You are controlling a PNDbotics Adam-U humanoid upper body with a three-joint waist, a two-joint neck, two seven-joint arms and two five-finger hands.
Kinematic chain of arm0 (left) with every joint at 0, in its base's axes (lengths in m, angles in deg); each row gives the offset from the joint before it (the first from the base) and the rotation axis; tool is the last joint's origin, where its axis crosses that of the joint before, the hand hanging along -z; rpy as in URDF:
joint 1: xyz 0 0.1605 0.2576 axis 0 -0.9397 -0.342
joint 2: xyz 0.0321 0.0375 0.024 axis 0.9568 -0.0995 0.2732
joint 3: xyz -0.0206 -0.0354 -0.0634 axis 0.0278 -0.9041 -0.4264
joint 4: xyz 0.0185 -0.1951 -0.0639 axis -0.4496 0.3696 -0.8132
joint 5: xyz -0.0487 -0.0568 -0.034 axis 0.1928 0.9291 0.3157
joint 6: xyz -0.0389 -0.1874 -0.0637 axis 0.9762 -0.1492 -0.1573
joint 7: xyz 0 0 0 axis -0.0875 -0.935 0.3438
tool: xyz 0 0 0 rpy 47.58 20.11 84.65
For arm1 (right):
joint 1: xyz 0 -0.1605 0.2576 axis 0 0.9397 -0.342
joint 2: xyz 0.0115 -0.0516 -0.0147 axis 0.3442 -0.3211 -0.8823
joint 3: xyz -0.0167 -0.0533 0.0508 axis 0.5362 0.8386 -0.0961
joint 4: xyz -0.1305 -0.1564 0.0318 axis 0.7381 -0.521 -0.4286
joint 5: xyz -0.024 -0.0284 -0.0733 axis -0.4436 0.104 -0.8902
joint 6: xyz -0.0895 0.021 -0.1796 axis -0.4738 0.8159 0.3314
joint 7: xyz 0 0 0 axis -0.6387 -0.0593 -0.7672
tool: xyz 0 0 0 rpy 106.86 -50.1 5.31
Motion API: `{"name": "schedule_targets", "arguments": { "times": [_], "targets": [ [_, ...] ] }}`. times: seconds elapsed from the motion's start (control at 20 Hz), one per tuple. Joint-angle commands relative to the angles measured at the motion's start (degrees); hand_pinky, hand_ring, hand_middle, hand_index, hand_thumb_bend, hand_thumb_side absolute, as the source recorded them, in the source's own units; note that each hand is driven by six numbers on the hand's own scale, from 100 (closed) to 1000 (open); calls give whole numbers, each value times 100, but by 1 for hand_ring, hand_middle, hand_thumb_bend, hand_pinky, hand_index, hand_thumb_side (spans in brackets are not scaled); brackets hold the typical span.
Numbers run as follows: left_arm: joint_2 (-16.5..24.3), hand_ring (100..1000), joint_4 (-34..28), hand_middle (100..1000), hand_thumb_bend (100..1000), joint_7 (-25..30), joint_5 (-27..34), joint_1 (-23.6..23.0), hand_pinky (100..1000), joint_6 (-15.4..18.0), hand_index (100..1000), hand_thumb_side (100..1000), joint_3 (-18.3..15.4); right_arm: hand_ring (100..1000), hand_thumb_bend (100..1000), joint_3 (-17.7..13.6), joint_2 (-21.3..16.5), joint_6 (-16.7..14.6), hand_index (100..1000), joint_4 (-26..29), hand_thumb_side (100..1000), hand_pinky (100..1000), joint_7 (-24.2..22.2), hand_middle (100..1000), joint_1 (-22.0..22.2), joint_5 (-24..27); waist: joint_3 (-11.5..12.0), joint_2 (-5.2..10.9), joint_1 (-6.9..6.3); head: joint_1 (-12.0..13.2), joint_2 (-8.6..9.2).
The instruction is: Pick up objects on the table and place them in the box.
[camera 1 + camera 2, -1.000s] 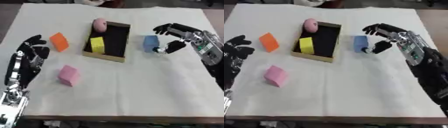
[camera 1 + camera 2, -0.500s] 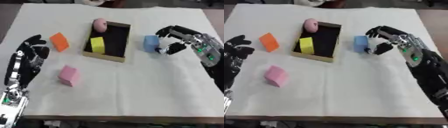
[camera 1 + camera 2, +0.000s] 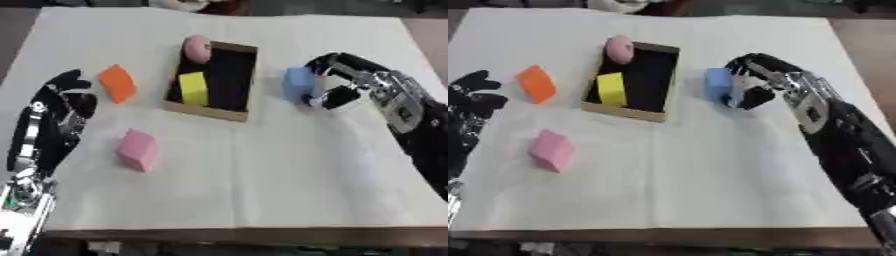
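White cloth covers the whole counter (image 3: 289, 185), w/ its wooden front edge showing along the near side. Closest in, at the lower left, the robot's left hand (image 3: 54, 125) hangs idle above the cloth, fingers straight & relaxed, pointing away from the robot, holding nothing. Just right of it lies a pink block (image 3: 136, 150), tilted a bit, on its own on the cloth & apart from the hand. Further back on the left sits an orange block (image 3: 116, 83), leaning, near the left hand's fingertips but not touching as far as I can see. Mid-counter is the box (image 3: 211, 111), open-topped, tan walls, dark inside, set a little askew. Inside it a yellow block (image 3: 193, 88) stands against the left wall, & a pink rounded thing (image 3: 197, 48) sits at the far end, up on the far-left corner; can't tell if it's fully in or resting on the rim. Right of the box, just beside it w/ a gap of cloth between, is a blue block (image 3: 718, 84). The right hand (image 3: 756, 82) comes in from the right side, its fingers (image 3: 750, 62) curled over the top & far side of the blue block and the thumb low by its near side, so it's closing round the block, which sits on the cloth.
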State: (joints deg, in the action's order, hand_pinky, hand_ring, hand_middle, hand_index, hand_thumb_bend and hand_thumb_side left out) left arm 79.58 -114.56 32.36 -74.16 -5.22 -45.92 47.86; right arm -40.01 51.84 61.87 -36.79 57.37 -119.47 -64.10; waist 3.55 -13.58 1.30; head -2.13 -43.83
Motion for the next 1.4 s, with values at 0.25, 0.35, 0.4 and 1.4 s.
{"name": "schedule_targets", "arguments": {
  "times": [0.25,0.35,0.4,1.4],
  "targets": [
    [41,643,-84,682,618,14,8,72,710,14,855,692,-34,812,326,-33,46,-181,807,-79,285,803,-26,722,-189,-155,26,60,-47,-17,-29],
    [42,643,-83,682,617,10,8,68,709,13,855,692,-38,803,317,-18,26,-223,752,-14,277,797,4,704,-185,-133,23,60,-45,-12,-29],
    [43,643,-83,682,617,7,8,67,709,13,855,692,-40,798,315,-10,5,-245,732,48,277,794,46,696,-179,-103,19,62,-44,-8,-29],
    [43,642,-94,682,614,46,27,73,709,5,854,692,3,786,336,195,335,-49,694,772,333,790,251,685,-758,222,134,120,-63,-77,-29]
  ]
}}
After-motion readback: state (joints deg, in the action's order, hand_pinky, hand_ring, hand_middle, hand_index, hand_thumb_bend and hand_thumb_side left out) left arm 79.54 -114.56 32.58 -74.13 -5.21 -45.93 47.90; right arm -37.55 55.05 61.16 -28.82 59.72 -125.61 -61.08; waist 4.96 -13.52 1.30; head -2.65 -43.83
